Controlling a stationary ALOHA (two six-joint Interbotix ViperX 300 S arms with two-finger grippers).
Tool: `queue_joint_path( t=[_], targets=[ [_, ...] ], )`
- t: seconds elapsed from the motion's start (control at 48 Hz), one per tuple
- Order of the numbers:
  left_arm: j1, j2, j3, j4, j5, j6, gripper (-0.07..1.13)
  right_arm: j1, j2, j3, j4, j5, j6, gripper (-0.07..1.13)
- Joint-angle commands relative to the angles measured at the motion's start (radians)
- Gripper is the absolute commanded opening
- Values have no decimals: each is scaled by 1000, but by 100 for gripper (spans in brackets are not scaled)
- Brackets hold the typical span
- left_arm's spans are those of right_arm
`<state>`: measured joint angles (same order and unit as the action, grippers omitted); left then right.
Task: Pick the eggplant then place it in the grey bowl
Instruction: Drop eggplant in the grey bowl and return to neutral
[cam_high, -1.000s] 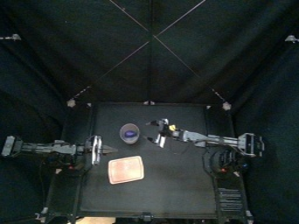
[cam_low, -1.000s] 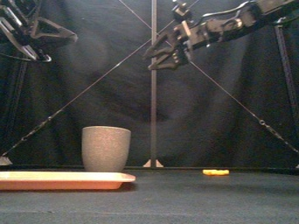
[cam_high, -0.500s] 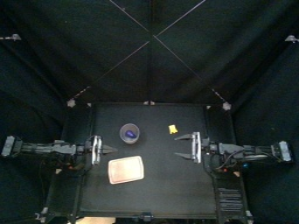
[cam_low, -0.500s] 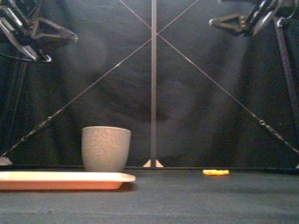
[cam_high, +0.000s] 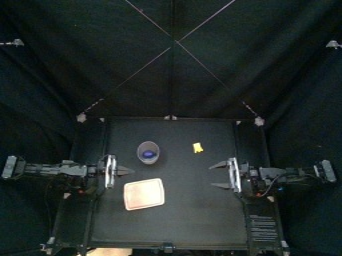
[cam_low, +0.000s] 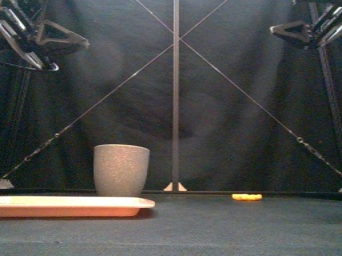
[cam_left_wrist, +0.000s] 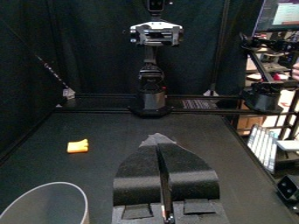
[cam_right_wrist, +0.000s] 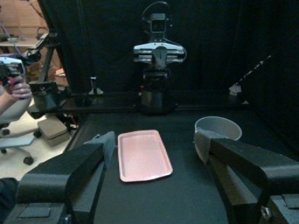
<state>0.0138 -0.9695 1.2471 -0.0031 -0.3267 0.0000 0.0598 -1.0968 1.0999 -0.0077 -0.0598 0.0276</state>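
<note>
Grey speckled cup (cam_low: 122, 170) stands upright at 11 o'clock from table (cam_high: 187, 215) centre. The top view shows a bluish-purple patch inside it, most likely the eggplant (cam_high: 148, 152), but neither wrist view looks deep enough into the cup to confirm. No eggplant visible anywhere on the table itself. Yellow toy (cam_high: 197, 148) lies at 3 o'clock of the cup, well apart from it; pink tray (cam_high: 143, 193) at 6 o'clock, empty. Right gripper (cam_high: 222, 176) hangs high at 4 o'clock of the cup, jaws spread wide, nothing between them. Left gripper (cam_left_wrist: 160, 142) rests at 8 o'clock, jaws pressed together on nothing. Looks like the place step is done, low confidence. Risks: if that patch is only shadow or the cup's inner colour, the target is unaccounted for and we'd log a false success. A re-reach to check could clip the tall cup's rim and tip it. A wrong-target grab of the yellow toy is also possible, since it's the only loose item left in the open.
</note>
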Motion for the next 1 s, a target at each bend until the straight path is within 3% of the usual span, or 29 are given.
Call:
queue_joint_path(
  t=[0.021, 1.0],
  targets=[
    [2, 3, -11, 0, -5, 0, -4, 6, 2, -12, 2, 17, -2, 105],
    [2, 3, -9, 0, -5, 0, -4, 6, -38, 9, -17, 46, -5, 105]
  ],
)
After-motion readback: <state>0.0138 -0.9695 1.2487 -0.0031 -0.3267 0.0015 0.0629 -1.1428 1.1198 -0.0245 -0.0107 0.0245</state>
